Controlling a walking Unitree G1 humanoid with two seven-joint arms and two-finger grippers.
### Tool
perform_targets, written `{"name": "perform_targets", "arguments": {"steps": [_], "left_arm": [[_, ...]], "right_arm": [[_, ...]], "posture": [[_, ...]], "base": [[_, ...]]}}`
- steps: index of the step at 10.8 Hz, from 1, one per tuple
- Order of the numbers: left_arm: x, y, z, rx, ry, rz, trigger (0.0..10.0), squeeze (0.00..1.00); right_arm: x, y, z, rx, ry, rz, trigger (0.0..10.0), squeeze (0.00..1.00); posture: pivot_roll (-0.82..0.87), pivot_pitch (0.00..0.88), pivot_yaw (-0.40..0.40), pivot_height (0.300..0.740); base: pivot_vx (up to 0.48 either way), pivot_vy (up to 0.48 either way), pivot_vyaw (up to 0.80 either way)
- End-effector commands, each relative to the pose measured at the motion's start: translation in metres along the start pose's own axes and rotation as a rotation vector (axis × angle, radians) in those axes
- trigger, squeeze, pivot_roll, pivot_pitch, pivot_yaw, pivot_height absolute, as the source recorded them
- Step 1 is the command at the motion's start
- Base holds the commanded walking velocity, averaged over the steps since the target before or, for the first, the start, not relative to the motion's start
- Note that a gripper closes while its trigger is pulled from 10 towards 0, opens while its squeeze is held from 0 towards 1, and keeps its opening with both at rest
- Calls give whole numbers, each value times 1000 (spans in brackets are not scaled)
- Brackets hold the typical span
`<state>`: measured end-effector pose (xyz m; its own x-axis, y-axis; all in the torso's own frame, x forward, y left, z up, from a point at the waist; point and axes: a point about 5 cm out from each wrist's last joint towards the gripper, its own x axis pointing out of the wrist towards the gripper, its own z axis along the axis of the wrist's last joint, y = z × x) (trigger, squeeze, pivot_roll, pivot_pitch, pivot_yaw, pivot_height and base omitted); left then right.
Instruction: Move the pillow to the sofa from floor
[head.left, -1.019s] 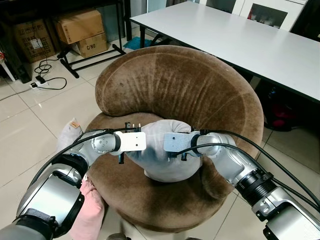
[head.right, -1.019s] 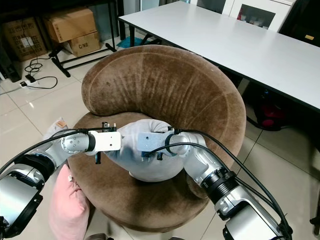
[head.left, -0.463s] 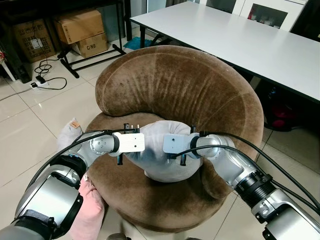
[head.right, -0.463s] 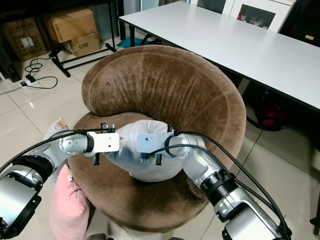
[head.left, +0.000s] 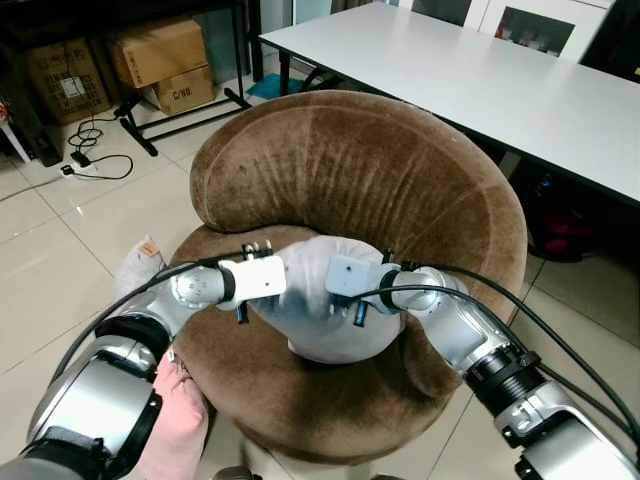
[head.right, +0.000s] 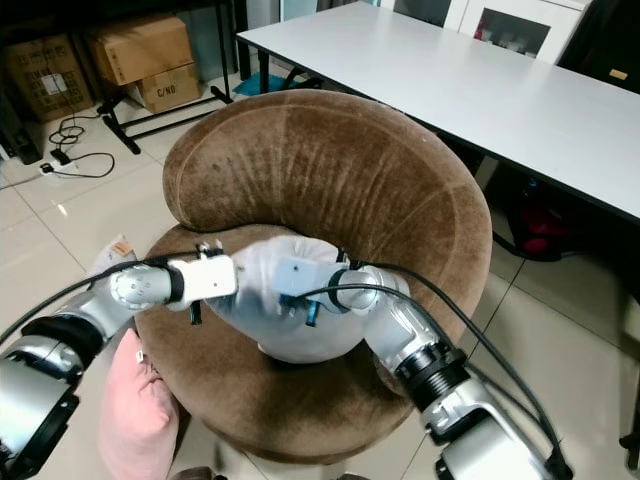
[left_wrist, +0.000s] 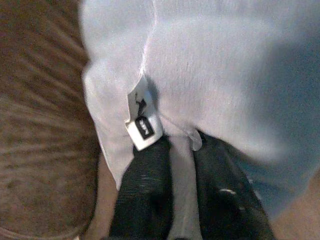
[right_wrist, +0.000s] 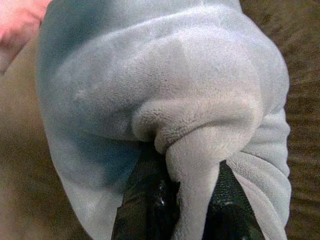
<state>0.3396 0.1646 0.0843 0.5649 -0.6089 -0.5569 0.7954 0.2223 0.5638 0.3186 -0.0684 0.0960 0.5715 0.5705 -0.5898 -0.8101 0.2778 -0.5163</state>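
Resting on the brown sofa (head.left: 400, 180), the grey pillow (head.left: 320, 310) is pinched by left gripper (left_wrist: 177, 150) and right gripper (right_wrist: 187, 165), each clenched on its fabric.

floor: pale glossy tiles (head.left: 60, 250) | white table (head.left: 480, 80) | cardboard boxes (head.left: 160, 60) under dark bench

brown sofa (head.left: 400, 170), grey pillow (head.left: 320, 325) on its seat

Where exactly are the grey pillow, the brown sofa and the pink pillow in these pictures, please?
grey pillow (head.left: 320, 320), left eye view, on its front face below the grippers.
brown sofa (head.left: 370, 170), left eye view, on the backrest.
pink pillow (head.right: 135, 420), right eye view, on its middle, on the floor.
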Motion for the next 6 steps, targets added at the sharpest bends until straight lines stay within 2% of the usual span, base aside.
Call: {"name": "perform_targets", "arguments": {"steps": [1,2,3,4,5,6], "left_arm": [[-4,11,16,-18,-132,60,10000,1000],[-13,18,19,-63,-195,122,10000,1000],[-32,18,20,-96,-252,180,10000,1000],[-44,14,19,-109,-264,202,10000,1000],[-76,11,19,-153,-279,307,10000,1000],[-99,8,19,-178,-264,358,10000,1000]], "right_arm": [[3,1,9,96,-68,-36,0,0],[4,0,15,189,-107,-53,0,0],[5,-3,23,293,-156,-70,0,0],[6,-4,27,350,-179,-67,0,0],[9,-5,34,425,-225,-36,0,0],[11,-6,38,441,-242,-21,0,0]], "posture": [[-45,0,-41,740],[-45,0,-40,740],[-35,0,-48,740],[-30,0,-51,740],[-12,0,-63,740],[3,0,-73,740]], "base": [[0,0,0],[0,0,0],[0,0,0],[0,0,0],[0,0,0],[0,0,0]]}}
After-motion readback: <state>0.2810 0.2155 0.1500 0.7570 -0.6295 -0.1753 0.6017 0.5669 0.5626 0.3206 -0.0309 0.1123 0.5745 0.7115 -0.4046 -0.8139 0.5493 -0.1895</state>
